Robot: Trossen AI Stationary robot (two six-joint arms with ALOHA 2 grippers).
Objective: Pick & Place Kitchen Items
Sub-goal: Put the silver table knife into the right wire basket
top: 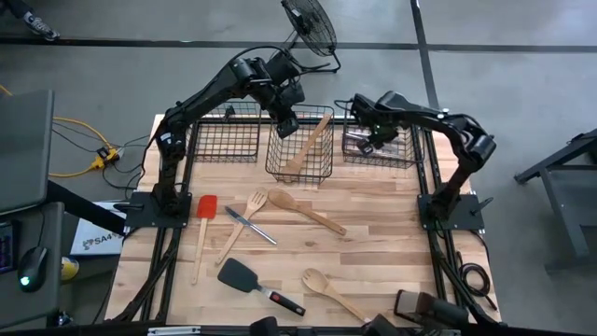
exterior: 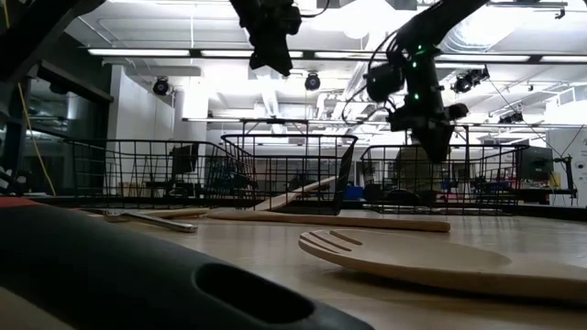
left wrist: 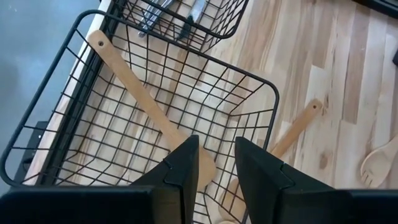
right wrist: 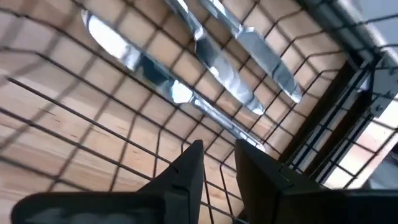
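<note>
Six utensils loose on the table (top: 392, 252), all well toward the near edge from both grippers. Along the far edge, three wire baskets: left basket (top: 224, 157), seemingly bare; middle basket (top: 272, 161), holding a wooden spoon (top: 312, 142); right basket (top: 410, 159), holding silver cutlery (right wrist: 217, 62).

Above the middle basket, left gripper (top: 285, 124), fingers slightly parted, nothing between them. Above the right basket, right gripper (top: 378, 140), likewise a little open and empty.

Nearest loose piece, by judgement: long wooden spoon (top: 306, 213), just in front of the middle basket, lying on a diagonal, bowl toward the left arm, handle end toward the right. Roughly between the two arms, perhaps closer to the left. No obstacle over it.

Further left: wooden fork (top: 244, 217), metal cutlery (top: 250, 227) crossing it, red spatula (top: 205, 207). Near the front edge: black turner (top: 241, 273) and a second wooden spoon (top: 328, 289).
</note>
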